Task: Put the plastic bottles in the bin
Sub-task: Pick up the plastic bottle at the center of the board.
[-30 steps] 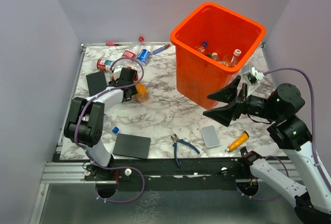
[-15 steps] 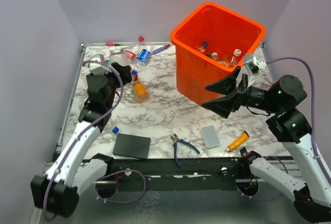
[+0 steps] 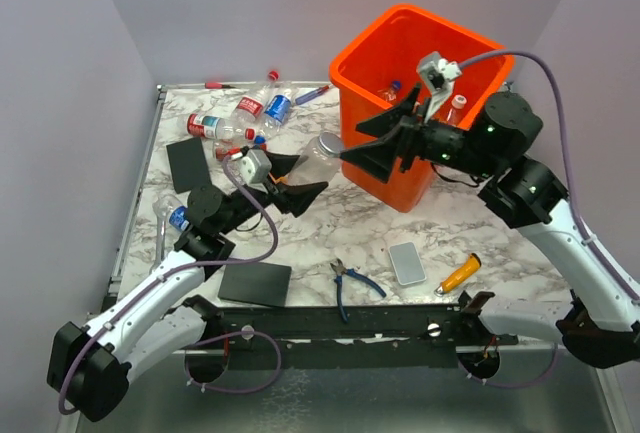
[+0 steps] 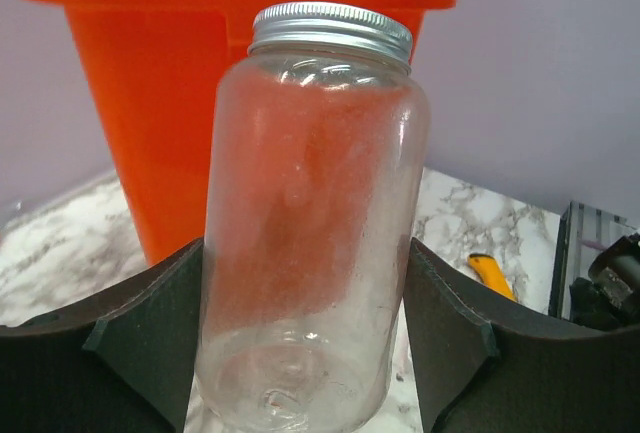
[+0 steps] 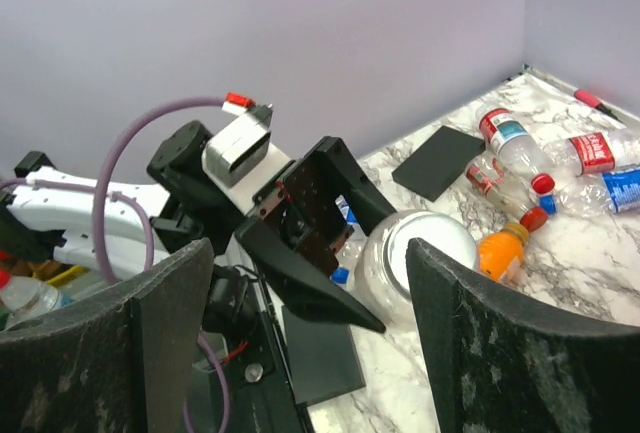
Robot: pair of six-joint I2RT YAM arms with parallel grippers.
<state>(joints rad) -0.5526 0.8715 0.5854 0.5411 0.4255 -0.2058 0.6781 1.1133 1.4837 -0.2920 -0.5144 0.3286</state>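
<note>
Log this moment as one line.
left fingers: gripping clear silver-lidded jar | right fingers: open, aimed at jar | bin: bottles inside

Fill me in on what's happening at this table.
The left gripper is closed on a clear jar with a metal lid, upright beside the orange bin. The right gripper hangs open just across from it. A few bottles already lie in the bin; several more are on the table's far left.

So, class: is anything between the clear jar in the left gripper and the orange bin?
No: the open right gripper sits higher up, pointing at the jar; the bin's tall wall also faces it.
</note>
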